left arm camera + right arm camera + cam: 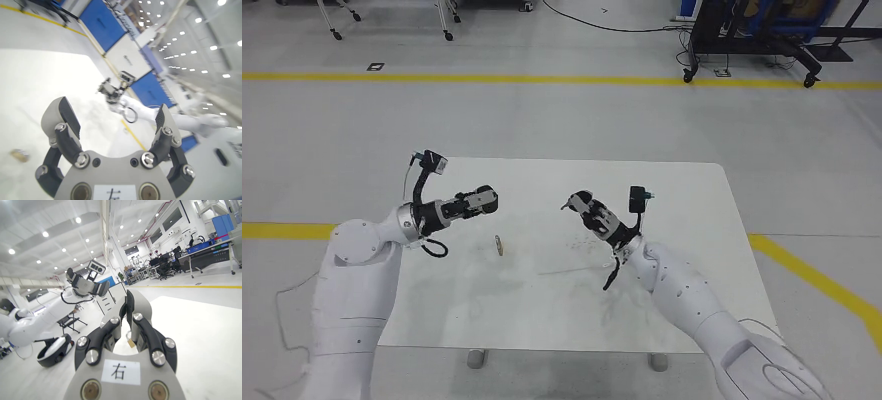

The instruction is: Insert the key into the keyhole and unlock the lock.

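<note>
One lock on the white tabletop: small, brass-bodied, lying left of centre in the top view and well in from every edge. Well apart from both arms. Seen from the left wrist as a blurred brass lump on the pale surface. Seen from the right wrist with brass body and metal shackle, down on the tabletop, framed by the gap at the base of that arm's own fingers.

On the left: left end effector raised in the air over the left part of the tabletop, aimed toward the middle. Spread wide apart, ribbed pads bare, gripping nothing. Beyond the lock from the robot's side in the top view, and clear of it. Visible from the right wrist too, equally wide open.

On the right: right end effector lifted over the middle of the tabletop, aimed toward the left one, with a clear gap between the two. Closed up, fingers pressed pad to pad. Blurred in the left wrist view. Perhaps something thin and dark at its tip in the top view, too small to name. Cannot make out a key between the pads.
</note>
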### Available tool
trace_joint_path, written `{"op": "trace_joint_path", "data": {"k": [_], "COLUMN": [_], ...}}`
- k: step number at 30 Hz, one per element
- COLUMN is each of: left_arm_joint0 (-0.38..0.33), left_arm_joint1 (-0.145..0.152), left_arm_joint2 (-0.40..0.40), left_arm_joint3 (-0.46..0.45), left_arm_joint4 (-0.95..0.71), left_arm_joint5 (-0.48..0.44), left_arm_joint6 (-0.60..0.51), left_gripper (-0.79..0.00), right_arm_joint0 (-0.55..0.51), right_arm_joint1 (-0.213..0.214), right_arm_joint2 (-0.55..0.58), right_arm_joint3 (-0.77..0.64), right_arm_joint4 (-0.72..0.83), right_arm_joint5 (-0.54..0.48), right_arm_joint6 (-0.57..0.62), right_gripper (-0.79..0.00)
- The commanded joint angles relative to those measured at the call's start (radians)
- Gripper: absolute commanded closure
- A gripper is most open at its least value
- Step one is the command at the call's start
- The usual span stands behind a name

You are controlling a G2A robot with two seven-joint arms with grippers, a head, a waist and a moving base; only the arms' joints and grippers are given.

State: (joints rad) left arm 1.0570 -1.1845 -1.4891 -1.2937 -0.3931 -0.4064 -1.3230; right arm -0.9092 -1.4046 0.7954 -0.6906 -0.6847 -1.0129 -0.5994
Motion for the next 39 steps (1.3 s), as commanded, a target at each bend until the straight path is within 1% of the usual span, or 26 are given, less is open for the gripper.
{"op": "trace_joint_path", "data": {"k": [1, 2, 4, 8, 10, 15, 16, 17, 18, 19, 23, 28, 32, 37, 39], "left_arm_joint0": [-0.037, -0.055, -0.087, -0.131, -0.147, -0.158, -0.162, -0.164, -0.166, -0.168, -0.178, -0.185, -0.19, -0.196, -0.201], "left_arm_joint1": [-0.002, -0.003, -0.007, -0.016, -0.019, -0.028, -0.028, -0.028, -0.029, -0.03, -0.03, -0.029, -0.028, -0.027, -0.027], "left_arm_joint2": [0.031, 0.048, 0.082, 0.145, 0.176, 0.234, 0.24, 0.246, 0.252, 0.257, 0.28, 0.298, 0.309, 0.323, 0.327], "left_arm_joint3": [0.067, 0.092, 0.131, 0.182, 0.198, 0.204, 0.206, 0.209, 0.211, 0.214, 0.228, 0.238, 0.242, 0.252, 0.26], "left_arm_joint4": [-0.102, -0.101, -0.078, -0.015, 0.066, 0.148, 0.158, 0.167, 0.169, 0.169, 0.174, 0.199, 0.203, 0.206, 0.204], "left_arm_joint5": [0.043, 0.051, 0.039, -0.03, -0.086, -0.129, -0.137, -0.141, -0.144, -0.146, -0.159, -0.164, -0.158, -0.143, -0.126], "left_arm_joint6": [-0.07, -0.087, -0.098, -0.051, -0.004, 0.085, 0.094, 0.103, 0.11, 0.115, 0.112, 0.128, 0.14, 0.147, 0.151], "left_gripper": [-0.785, -0.785, -0.785, -0.785, -0.785, -0.517, -0.44, -0.382, -0.372, -0.345, -0.329, -0.326, -0.323, -0.323, -0.308], "right_arm_joint0": [0.003, 0.003, 0.009, 0.015, 0.011, 0.001, 0.0, 0.0, -0.002, -0.004, -0.005, -0.003, -0.002, 0.0, 0.003], "right_arm_joint1": [-0.012, -0.017, -0.021, -0.017, -0.011, 0.002, 0.004, 0.005, 0.005, 0.004, -0.004, -0.019, -0.032, -0.049, -0.058], "right_arm_joint2": [-0.023, -0.038, -0.058, -0.081, -0.083, -0.078, -0.075, -0.071, -0.066, -0.062, -0.046, -0.027, -0.01, 0.004, 0.004], "right_arm_joint3": [-0.001, -0.009, -0.018, -0.054, -0.086, -0.124, -0.126, -0.127, -0.126, -0.127, -0.112, -0.091, -0.08, -0.061, -0.047], "right_arm_joint4": [0.124, 0.176, 0.266, 0.42, 0.506, 0.648, 0.679, 0.706, 0.73, 0.754, 0.81, 0.838, 0.84, 0.813, 0.799], "right_arm_joint5": [0.001, 0.001, 0.001, 0.001, 0.001, 0.001, 0.001, 0.001, 0.001, 0.001, 0.001, 0.001, 0.001, 0.001, 0.001], "right_arm_joint6": [0.038, 0.062, 0.113, 0.221, 0.282, 0.427, 0.46, 0.49, 0.517, 0.543, 0.64, 0.705, 0.743, 0.763, 0.767], "right_gripper": [0.0, 0.0, 0.0, 0.0, 0.0, 0.0, 0.0, 0.0, 0.0, 0.0, 0.0, 0.0, 0.0, 0.0, 0.0]}}
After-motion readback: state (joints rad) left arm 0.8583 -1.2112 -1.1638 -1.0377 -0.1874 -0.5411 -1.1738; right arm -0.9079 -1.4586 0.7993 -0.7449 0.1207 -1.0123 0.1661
